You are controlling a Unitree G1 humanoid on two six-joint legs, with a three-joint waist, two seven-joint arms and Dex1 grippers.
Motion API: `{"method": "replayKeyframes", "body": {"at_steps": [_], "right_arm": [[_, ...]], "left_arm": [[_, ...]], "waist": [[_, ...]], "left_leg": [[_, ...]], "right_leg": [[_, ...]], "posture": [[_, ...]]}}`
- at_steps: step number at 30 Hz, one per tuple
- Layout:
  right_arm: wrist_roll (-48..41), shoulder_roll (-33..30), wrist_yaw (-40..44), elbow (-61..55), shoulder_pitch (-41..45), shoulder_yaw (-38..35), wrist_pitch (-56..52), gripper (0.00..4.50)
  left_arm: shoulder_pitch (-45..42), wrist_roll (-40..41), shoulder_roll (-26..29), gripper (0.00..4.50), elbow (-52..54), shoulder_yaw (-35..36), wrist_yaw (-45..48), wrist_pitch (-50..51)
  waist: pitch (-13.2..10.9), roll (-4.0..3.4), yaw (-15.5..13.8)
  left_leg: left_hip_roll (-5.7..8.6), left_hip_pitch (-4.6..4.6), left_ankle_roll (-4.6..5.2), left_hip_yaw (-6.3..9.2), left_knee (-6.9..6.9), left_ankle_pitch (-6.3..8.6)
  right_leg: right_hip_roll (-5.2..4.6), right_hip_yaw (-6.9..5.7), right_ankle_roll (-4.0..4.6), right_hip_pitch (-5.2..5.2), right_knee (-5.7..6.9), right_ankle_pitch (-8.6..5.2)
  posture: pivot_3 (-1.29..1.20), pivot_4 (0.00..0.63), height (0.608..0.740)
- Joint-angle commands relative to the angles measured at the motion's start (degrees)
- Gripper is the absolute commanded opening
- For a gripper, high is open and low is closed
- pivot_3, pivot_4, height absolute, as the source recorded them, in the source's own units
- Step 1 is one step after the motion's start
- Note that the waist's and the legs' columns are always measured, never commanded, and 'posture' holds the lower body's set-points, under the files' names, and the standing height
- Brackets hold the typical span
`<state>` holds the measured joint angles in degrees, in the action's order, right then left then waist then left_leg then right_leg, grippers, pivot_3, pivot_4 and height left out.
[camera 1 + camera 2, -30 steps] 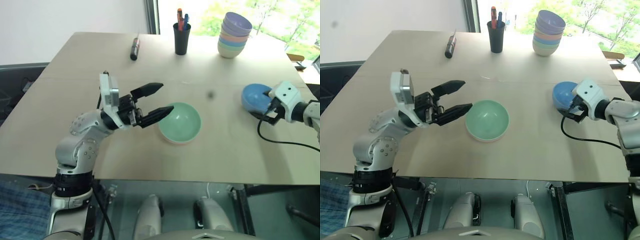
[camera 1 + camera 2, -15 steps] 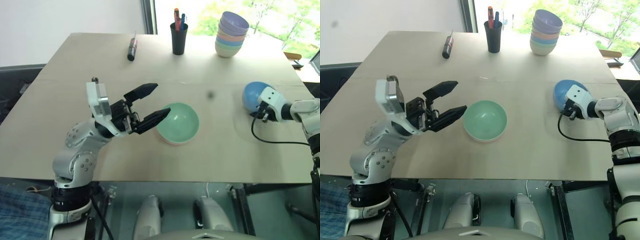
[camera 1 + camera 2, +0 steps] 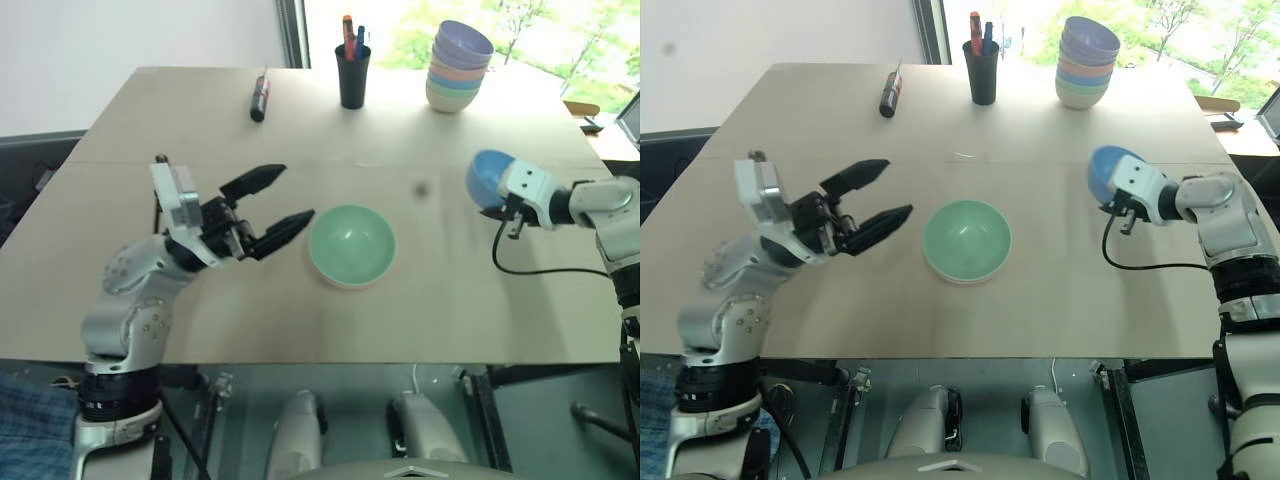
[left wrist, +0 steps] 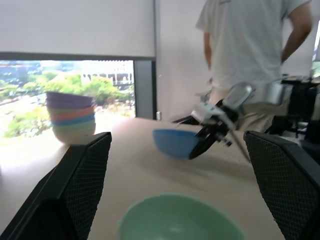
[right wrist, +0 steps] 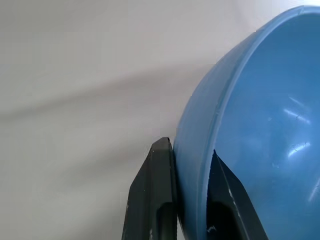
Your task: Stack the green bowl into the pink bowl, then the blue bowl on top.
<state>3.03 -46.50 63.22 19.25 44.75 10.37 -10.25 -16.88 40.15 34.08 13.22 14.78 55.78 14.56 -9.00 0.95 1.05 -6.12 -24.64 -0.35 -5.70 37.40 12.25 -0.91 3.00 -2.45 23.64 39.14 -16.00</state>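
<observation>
The green bowl [image 3: 351, 243] sits nested in the pink bowl [image 3: 345, 284] at the table's middle; only a thin pink rim shows beneath it. My left gripper [image 3: 294, 193] is open just left of that pair, apart from them. The blue bowl [image 3: 486, 178] hangs tilted above the table at the right, with my right gripper [image 5: 192, 200] shut on its rim, one finger [image 5: 155, 195] outside the wall and one inside. In the left wrist view the blue bowl [image 4: 175, 142] is off the tabletop, beyond the green bowl [image 4: 180, 225].
A pastel stack of bowls [image 3: 458, 68] topped by purple, a black cup of pens [image 3: 352, 78] and a dark marker-like tool [image 3: 260, 98] stand along the far edge. A black cable [image 3: 530, 268] loops under my right wrist. A person [image 4: 250, 45] stands past the table.
My right gripper closed on the blue bowl's rim, lifted it off the table and carried it left toward the middle. My left gripper drew back left, away from the green bowl, staying open.
</observation>
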Motion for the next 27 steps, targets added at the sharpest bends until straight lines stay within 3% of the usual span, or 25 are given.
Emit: {"method": "replayKeyframes", "body": {"at_steps": [1,10,20,27], "right_arm": [[-3.26,-0.38,1.15,-17.22,-0.96,-1.70,-8.59,0.03],[-7.96,3.10,3.16,-44.78,-1.70,5.19,-20.60,0.03],[-3.56,6.75,-0.56,-51.24,1.43,14.60,-25.90,0.03],[-1.41,7.81,-1.03,-50.93,4.63,16.86,-27.48,2.13]], "left_arm": [[0.66,-2.36,2.93,4.50,-2.92,2.67,2.13,-2.98],[3.52,-6.02,6.10,4.50,-11.20,4.52,5.23,-7.34],[4.09,-7.24,7.47,4.50,-15.29,5.16,7.40,-9.40],[3.72,-7.48,7.56,4.50,-16.39,4.88,8.16,-10.08]], "waist": [[0.00,0.00,-0.25],[0.01,0.02,-0.54],[0.02,0.05,-0.41],[0.04,0.07,-0.43]], "left_leg": [[0.00,-0.03,0.00,-0.01,0.00,0.00],[-0.01,-0.09,0.12,0.02,-0.01,0.08],[-0.02,-0.10,0.13,0.01,0.00,0.08],[-0.02,-0.10,0.13,0.00,0.00,0.08]], "right_leg": [[-0.01,-0.01,0.00,0.00,-0.03,0.00],[-0.04,-0.11,0.01,0.03,-0.08,0.00],[-0.04,-0.12,0.03,0.07,-0.04,-0.01],[-0.04,-0.12,0.04,0.08,-0.03,-0.02]], "posture": [[0.00,0.150,0.740],[0.00,0.150,0.740],[0.00,0.150,0.740],[0.00,0.150,0.740]]}}
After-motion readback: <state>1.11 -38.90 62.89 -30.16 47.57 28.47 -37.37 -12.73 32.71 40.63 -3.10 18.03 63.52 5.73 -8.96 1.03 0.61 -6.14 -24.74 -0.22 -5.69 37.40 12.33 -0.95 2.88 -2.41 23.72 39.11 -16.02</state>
